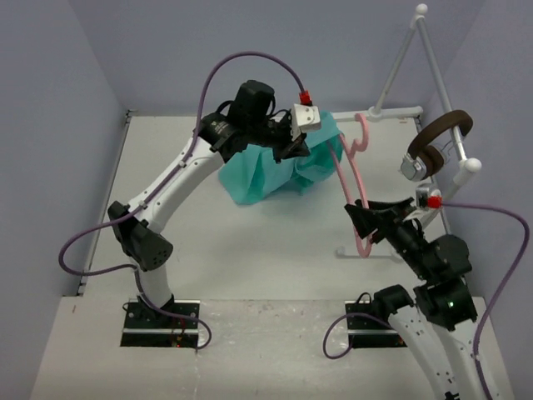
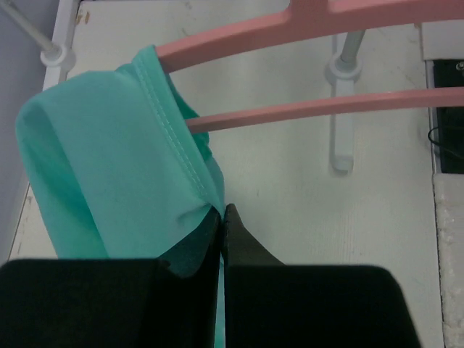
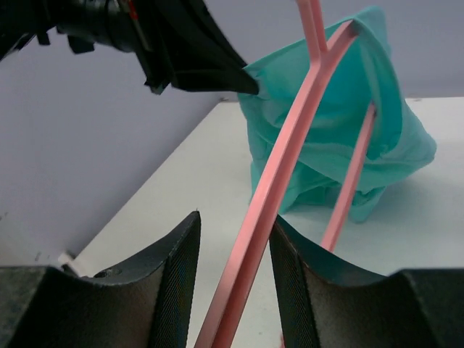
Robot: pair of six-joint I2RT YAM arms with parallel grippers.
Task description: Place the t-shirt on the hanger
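The teal-green t-shirt point(image 1: 271, 171) is bunched over one end of the pink hanger point(image 1: 351, 179), whose hook point(image 1: 363, 127) points to the back. My left gripper point(image 1: 293, 140) is shut on the shirt's hem and holds it raised. In the left wrist view, cloth point(image 2: 109, 167) is pinched between the closed fingers point(image 2: 223, 210), and two hanger bars point(image 2: 290, 25) enter the shirt's opening. My right gripper point(image 1: 366, 218) is closed on the hanger's sloping arm point(image 3: 283, 174). The arm runs between the fingers point(image 3: 234, 217) with a gap on the left. The shirt point(image 3: 406, 145) hangs beyond.
A white tubular rack point(image 1: 400, 67) stands at the back right with brown headphones point(image 1: 433, 146) hung on it. Its base tubes point(image 2: 341, 109) lie on the table under the hanger. Purple walls close in on the left, the back and the right.
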